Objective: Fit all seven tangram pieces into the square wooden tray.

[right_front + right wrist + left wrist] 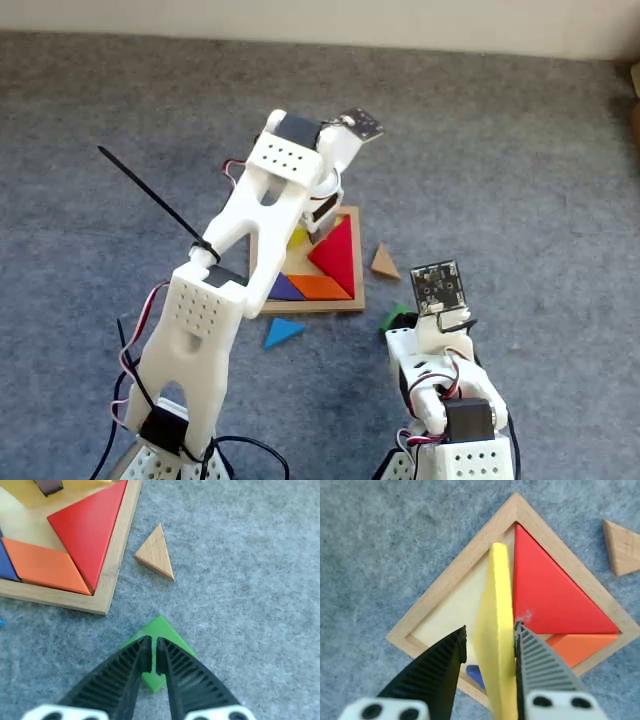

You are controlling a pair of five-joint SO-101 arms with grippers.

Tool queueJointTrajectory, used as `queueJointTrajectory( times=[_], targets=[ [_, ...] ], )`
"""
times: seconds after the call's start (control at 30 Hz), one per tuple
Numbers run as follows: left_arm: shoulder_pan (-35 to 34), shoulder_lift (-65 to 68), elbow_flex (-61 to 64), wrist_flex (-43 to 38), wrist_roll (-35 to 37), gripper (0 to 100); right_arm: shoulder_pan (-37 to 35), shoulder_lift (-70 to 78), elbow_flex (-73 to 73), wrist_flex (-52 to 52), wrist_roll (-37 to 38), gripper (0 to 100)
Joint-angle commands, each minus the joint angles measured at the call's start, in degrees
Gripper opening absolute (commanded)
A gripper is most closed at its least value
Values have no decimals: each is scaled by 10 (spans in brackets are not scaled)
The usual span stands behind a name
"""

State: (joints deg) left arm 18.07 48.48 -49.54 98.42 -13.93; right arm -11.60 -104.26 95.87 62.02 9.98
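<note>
Three of the seven pieces lie flat in the square wooden tray (356,300): a large red triangle (550,595) along one side, a flat orange parallelogram (45,565) touching it along the neighbouring rim, and a dark violet piece (284,288) next to the orange one. The rest of the tray floor shows bare pale wood.

The left hand (490,629) is over that bare part, with a flat yellow piece (495,670) that stands on edge between its part-open fingers, just beside a short edge of the red triangle. I cannot tell whether the lower edge of the yellow piece touches the tray floor. I judge this to be the step in hand: the fourth piece is to be laid flat into the gap.

Three pieces lie loose on the grey-covered bench (520,150): a small plain-wood triangle (156,555) near the tray's outer side, a small blue triangle (283,331) just off the tray's near edge, and a flat green piece (160,630) near the tray's corner. The right hand (152,640) is above the green piece with its fingers pressed together, and it does not seem to grip it.

By this count the task is less than half done, with the yellow piece to seat and three more to fetch
</note>
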Motion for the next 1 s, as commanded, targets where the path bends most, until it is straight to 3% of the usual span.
queueJointTrajectory(
  times=[0.0, 0.97],
  targets=[
    [-15, -6, -28, 1, 4, 168, 6, -3, 87, 2, 4, 29],
    [-85, -10, -29, -1, 4, 172, 6, -3, 87, 2, 3, 29]
  ],
)
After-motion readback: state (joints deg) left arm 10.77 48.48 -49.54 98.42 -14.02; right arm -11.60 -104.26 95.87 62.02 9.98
